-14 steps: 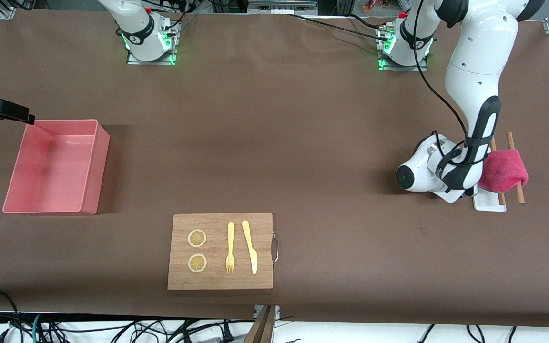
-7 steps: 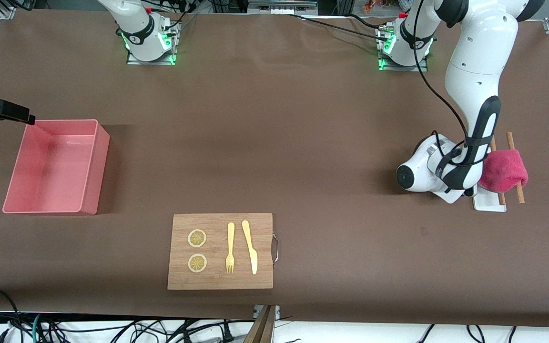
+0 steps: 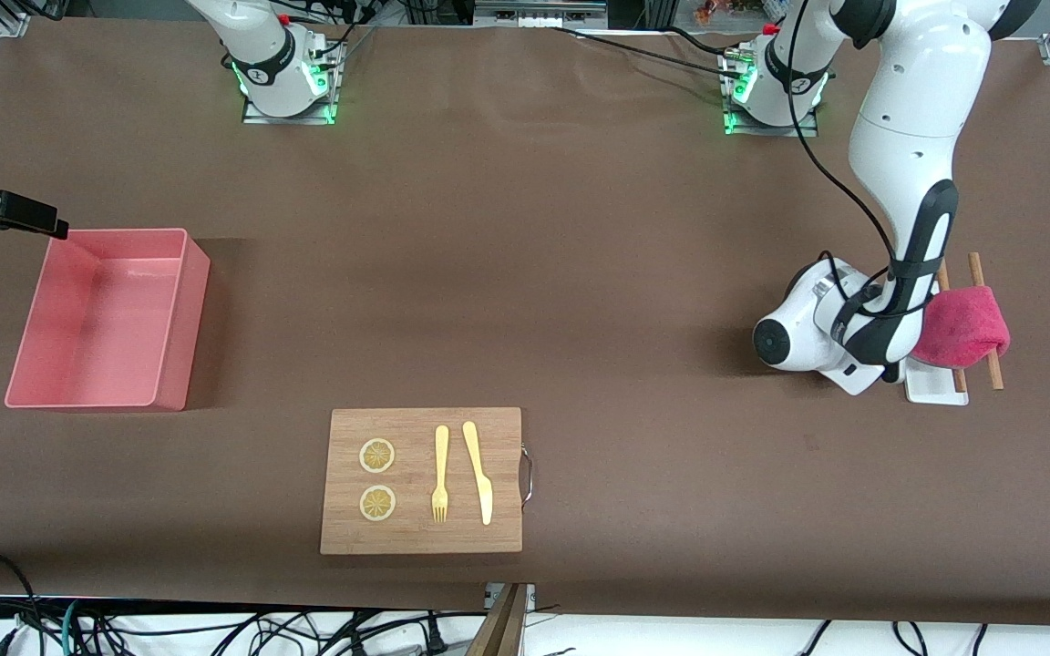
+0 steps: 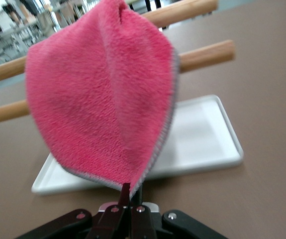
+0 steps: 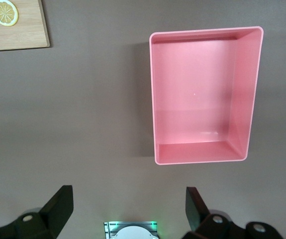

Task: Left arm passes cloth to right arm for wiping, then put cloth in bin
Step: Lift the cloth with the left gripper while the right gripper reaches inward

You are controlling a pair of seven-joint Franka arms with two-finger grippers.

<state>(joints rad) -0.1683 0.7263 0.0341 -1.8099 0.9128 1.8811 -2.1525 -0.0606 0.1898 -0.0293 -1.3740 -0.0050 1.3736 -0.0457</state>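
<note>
Left arm [image 3: 900, 164] shifted slightly toward table centre, left gripper [image 4: 128, 211] clamped on cloth [image 4: 103, 94] over white tray [image 4: 197, 139], right gripper [image 5: 128, 204] waiting spread apart above bin [image 5: 202, 94].

No readable text, labels, or numbers anywhere.

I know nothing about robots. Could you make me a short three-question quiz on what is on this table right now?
1. True or false: the cloth already lies in the bin.
2. What is the left gripper doing? A) holding the fork B) pinching the cloth's lower corner C) resting on the cutting board
3. Fill in: the right gripper hangs open above the table, looking down on the ____.

Key
1. False: the cloth hangs over two wooden sticks above a white tray, at the left arm's end of the table; the bin holds nothing.
2. B.
3. Bin.
</note>
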